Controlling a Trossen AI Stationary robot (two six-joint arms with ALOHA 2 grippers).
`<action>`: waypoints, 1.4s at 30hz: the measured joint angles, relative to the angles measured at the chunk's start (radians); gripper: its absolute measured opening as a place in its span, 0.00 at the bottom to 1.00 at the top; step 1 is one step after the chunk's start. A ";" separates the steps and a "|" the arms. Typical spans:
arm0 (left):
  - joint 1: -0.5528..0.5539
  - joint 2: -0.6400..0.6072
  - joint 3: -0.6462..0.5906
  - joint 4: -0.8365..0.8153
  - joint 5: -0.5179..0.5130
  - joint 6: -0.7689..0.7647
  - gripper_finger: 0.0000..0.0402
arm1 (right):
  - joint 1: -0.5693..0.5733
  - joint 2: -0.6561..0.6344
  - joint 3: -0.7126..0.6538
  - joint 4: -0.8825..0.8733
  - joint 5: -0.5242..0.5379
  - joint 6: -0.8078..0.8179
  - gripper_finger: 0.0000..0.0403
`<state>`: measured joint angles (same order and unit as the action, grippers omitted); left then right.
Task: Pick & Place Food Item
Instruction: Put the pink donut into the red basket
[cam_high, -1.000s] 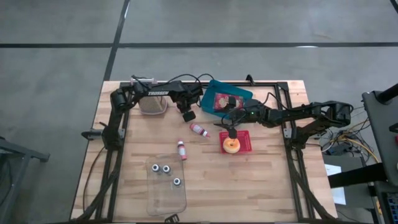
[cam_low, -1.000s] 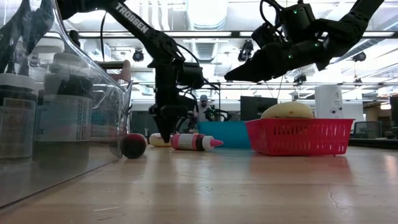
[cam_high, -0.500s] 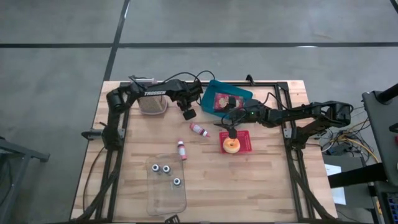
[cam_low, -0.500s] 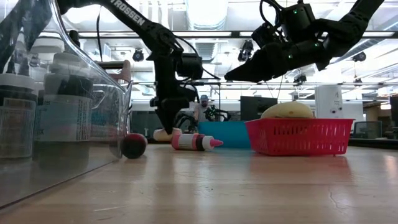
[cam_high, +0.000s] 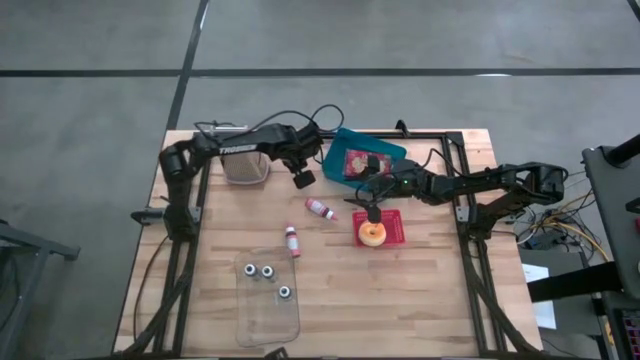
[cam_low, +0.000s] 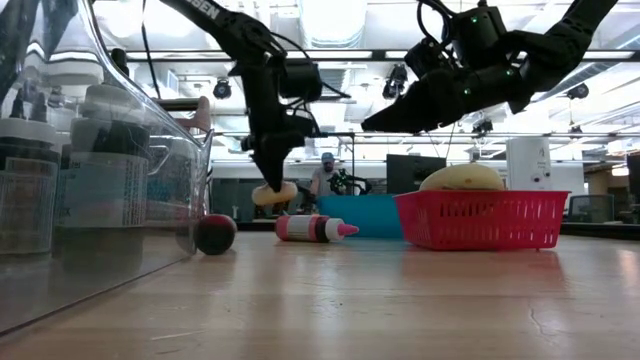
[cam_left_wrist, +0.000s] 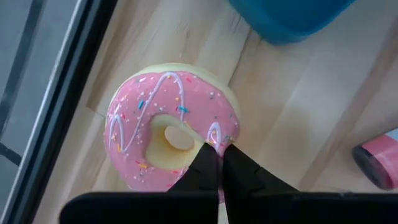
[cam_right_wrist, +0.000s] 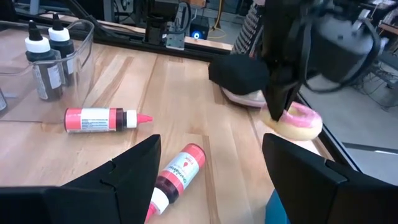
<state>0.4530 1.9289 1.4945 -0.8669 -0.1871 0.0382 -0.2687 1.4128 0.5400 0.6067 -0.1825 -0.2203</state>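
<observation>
Wooden tabletop (cam_high: 430, 300): my left gripper (cam_left_wrist: 219, 163) pinches one pink donut (cam_left_wrist: 171, 134), clear only by wrist; right gripper (cam_high: 372, 211) spread above red basket (cam_high: 392, 228); two sauce bottles (cam_high: 320, 208).

Two dark jointed arms, white lettering on the left arm (cam_high: 235, 150), looping black cables.

Wood table (cam_high: 430, 300). Red sauce bottle (cam_high: 320, 208) lies on its side just at 12 o'clock of the table's middle, tip toward 4 o'clock. Second red bottle (cam_high: 292, 241) lies at 9 o'clock, close to the middle. Clear plastic tub (cam_high: 268, 320) at 7 o'clock, three small dark bottles (cam_high: 267, 272) upright inside. Clear cup (cam_high: 246, 168) at 10 o'clock near the edge. Blue bin (cam_high: 345, 135) at 1 o'clock, tilted, red packet (cam_high: 358, 162) inside.
</observation>
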 joint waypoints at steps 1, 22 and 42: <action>-0.001 -0.012 -0.006 0.005 0.000 0.003 0.00 | 0.000 0.000 0.000 -0.001 0.000 0.000 0.69; -0.069 -0.608 -0.563 0.715 0.175 0.064 0.00 | 0.000 0.000 0.000 0.078 -0.013 0.025 0.63; -0.063 -0.809 -0.926 1.283 1.063 0.127 0.00 | 0.000 0.003 0.009 0.386 -0.397 0.063 0.62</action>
<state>0.3897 1.1197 0.5683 0.4158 0.8763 0.1654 -0.2687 1.4158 0.5486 0.9932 -0.5793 -0.1569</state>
